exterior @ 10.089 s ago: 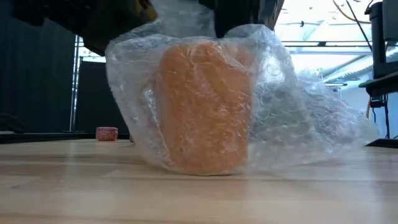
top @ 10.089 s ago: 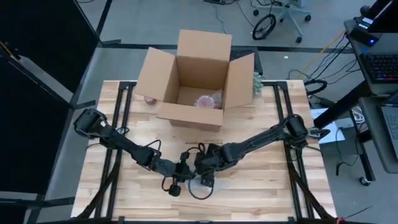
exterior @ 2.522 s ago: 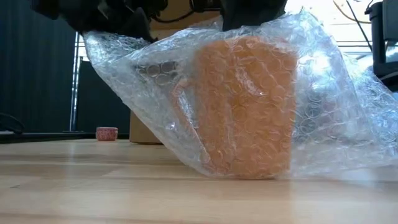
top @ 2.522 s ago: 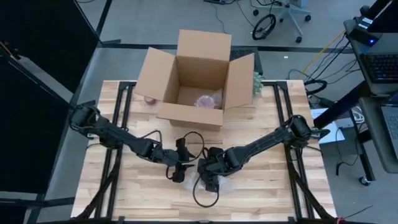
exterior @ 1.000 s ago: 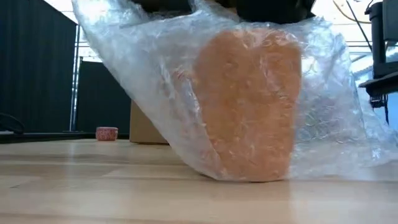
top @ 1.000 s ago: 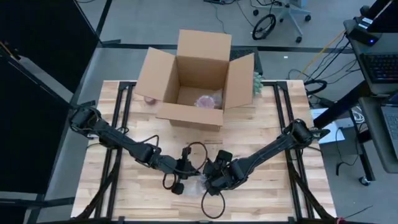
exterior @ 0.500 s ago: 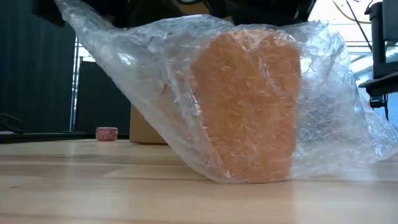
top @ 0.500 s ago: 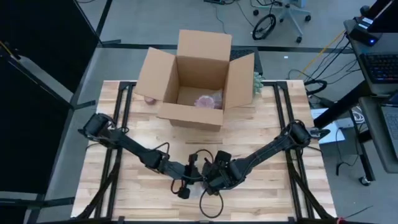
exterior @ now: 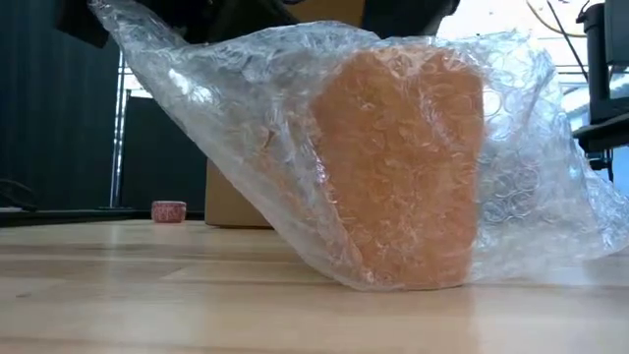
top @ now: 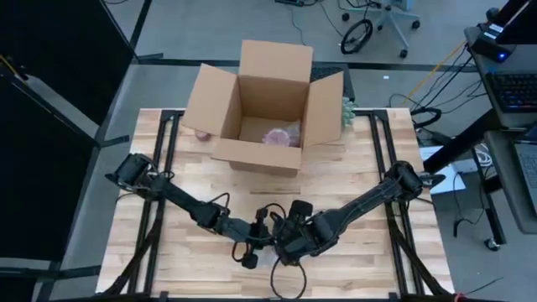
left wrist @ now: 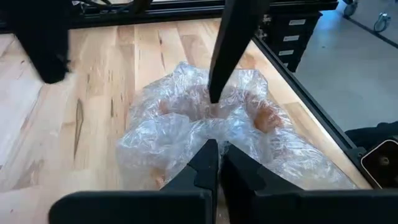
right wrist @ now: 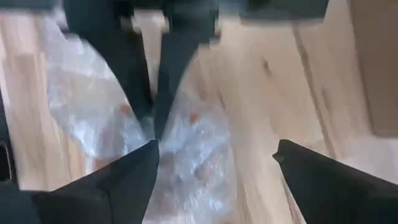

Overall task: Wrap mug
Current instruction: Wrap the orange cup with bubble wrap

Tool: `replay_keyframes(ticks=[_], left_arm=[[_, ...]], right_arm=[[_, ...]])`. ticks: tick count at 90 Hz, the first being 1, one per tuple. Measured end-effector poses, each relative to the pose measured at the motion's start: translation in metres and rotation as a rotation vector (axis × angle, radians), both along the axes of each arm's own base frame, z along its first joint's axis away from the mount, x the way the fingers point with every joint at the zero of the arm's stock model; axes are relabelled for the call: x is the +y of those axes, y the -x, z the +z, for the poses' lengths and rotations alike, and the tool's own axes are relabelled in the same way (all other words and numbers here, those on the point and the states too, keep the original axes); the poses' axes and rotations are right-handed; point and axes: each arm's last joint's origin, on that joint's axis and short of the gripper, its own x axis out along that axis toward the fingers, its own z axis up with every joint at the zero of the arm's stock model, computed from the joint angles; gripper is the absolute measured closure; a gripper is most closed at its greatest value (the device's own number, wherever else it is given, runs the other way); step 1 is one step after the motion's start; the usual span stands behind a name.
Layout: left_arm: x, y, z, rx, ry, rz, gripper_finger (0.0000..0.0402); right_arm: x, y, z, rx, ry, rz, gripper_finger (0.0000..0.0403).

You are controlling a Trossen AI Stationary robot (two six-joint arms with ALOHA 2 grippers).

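Observation:
An orange mug (exterior: 403,167) stands on the table near its front edge, inside a loose sheet of clear bubble wrap (exterior: 226,118). The sheet drapes over the mug's top and rises slanting to one side. My left gripper (left wrist: 216,153) is shut on a gathered bunch of the wrap above the mug. My right gripper (right wrist: 217,144) is open wide beside it. One of its fingers (left wrist: 224,56) reaches down to the wrap over the mug, the other stands off to the side. In the high view both grippers (top: 281,239) crowd over the mug and hide it. My left gripper pinches a bunched fold of the bubble wrap (left wrist: 214,134) between its two fingers, above the mug. The wrap runs taut from the fingers down over the mug, whose base rests on the table. My right gripper has one fingertip (left wrist: 214,96) at the wrap over the mug. I cannot tell whether it touches.
An open cardboard box (top: 264,109) stands at the table's far edge with a pinkish wrapped thing (top: 277,134) inside. A small pink roll (exterior: 169,210) lies left of the box. Bare wood lies to the left and right of the mug.
My left gripper has moved toward the table's right edge, nearer the mug, still shut on the wrap. The raised side of the wrap now rises steeply from the mug's top toward my left gripper. The mug has shifted slightly.

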Motion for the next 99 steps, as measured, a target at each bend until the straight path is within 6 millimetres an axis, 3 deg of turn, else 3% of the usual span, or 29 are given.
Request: replay_keyframes(ticks=[30,49,71,99], left_arm=[[0.000,0.000,0.000,0.001,0.002,-0.001,0.0402],[0.000,0.001,-0.001,0.003,0.002,-0.003,0.0402],[-0.002,0.004,0.007,-0.012,-0.020,-0.025,0.0402],[0.001,0.019,0.033,-0.014,-0.119,-0.030,0.0402]], right_arm=[[-0.010,0.000,-0.054,0.020,-0.085,-0.096,0.0093],[-0.010,0.004,-0.075,0.010,-0.100,-0.106,0.0093],[-0.018,0.006,-0.094,0.024,-0.161,-0.132,0.0093],[-0.017,0.006,-0.098,0.016,-0.182,-0.145,0.0093]])
